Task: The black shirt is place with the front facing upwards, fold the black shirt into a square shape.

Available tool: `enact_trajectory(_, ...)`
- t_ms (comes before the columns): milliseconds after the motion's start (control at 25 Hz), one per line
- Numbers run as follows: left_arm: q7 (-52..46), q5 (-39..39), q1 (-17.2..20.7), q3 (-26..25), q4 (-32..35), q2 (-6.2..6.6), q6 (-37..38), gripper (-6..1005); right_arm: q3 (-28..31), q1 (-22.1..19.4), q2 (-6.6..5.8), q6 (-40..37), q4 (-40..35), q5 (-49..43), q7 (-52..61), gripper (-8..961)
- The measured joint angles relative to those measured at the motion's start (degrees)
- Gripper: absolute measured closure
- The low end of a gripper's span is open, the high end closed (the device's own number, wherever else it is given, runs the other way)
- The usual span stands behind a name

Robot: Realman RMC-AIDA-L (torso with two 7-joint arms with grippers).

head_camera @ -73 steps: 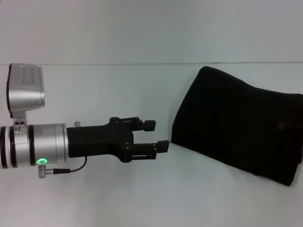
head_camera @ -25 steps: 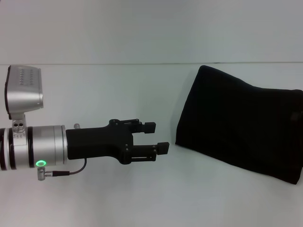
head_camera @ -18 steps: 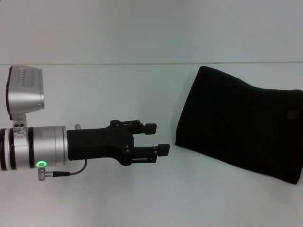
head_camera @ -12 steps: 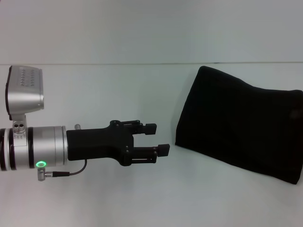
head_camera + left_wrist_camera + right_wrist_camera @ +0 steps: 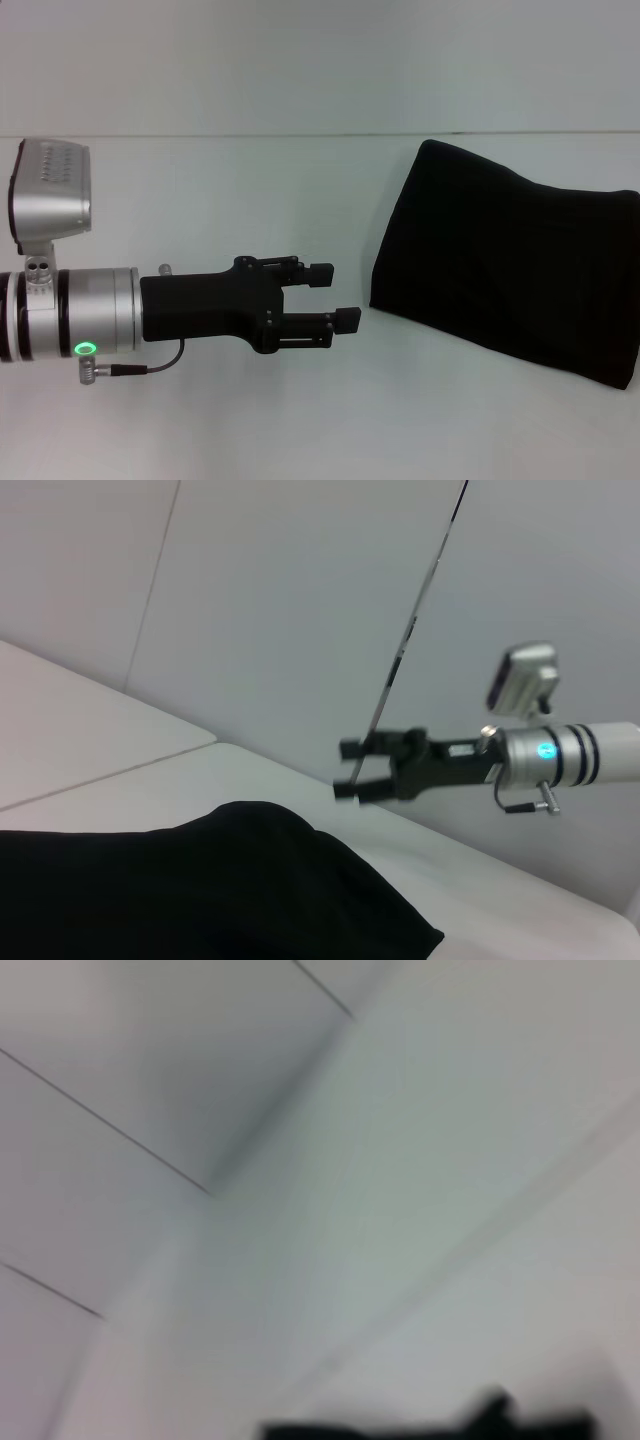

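The black shirt [image 5: 510, 265] lies folded into a plain black block at the right of the white table, and no lettering shows. My left gripper [image 5: 340, 296] hovers to its left, pointing at the shirt's near corner a short gap away, open and empty. The left wrist view has the shirt [image 5: 200, 890] in the foreground. Beyond it, my right gripper [image 5: 348, 770] hangs above the table, open with nothing between its fingers. That arm is outside the head view.
The white table [image 5: 250, 410] runs back to a pale wall [image 5: 320, 60]. A dark blurred strip [image 5: 430, 1425] at the edge of the right wrist view cannot be identified.
Since 2.9 s ago the shirt has shifted slightly to the right. My left gripper has drifted a little lower and toward the shirt. Over the last second it has hardly moved, while my right gripper is moving fast and opening.
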Motion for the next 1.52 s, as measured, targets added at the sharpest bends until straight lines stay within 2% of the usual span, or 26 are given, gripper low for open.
enact_trajectory(120, 0.0, 0.0, 0.0, 0.0, 0.0, 0.0, 0.0, 240, -0.1, -1.2, 0.99, -4.8, -0.1, 7.9, -12.0, 132)
enact_trajectory(240, -0.1, 0.0, 0.0, 0.0, -0.1, -0.01, 0.1, 240, -1.9, -0.5, 2.04, -9.7, -0.1, 8.9, -25.5, 41)
enact_trajectory(400, -0.8, 0.0, -0.2, -0.2, -0.2, 0.0, -0.3, 239, -7.5, 1.3, 3.38, -7.7, -0.2, 5.3, -33.6, 54)
enact_trajectory(600, -2.2, -0.1, -0.4, -0.2, -0.3, 0.0, -0.5, 239, -10.4, 2.2, 4.85, -0.4, -0.2, 1.3, -35.8, 52)
enact_trajectory(840, -3.1, -0.1, -0.5, -0.2, -1.1, 0.0, -2.4, 239, -13.2, 2.8, 5.35, 7.0, 0.4, -3.6, -34.1, 50)
enact_trajectory(1040, -5.4, 0.0, -1.5, 0.1, -2.8, 0.0, -4.8, 239, -13.9, 2.9, 6.09, 10.2, 0.3, -6.0, -33.7, 49)
enact_trajectory(1360, -16.6, 0.7, -4.3, 0.4, -3.6, 0.19, -5.6, 238, -13.3, 2.5, 6.72, 9.8, -1.8, -5.6, -34.2, 48)
enact_trajectory(1520, -26.8, 0.7, -6.5, 1.8, -5.0, 0.49, -9.4, 238, -13.2, 0.8, 8.35, 4.2, -6.6, -1.8, -37.6, 48)
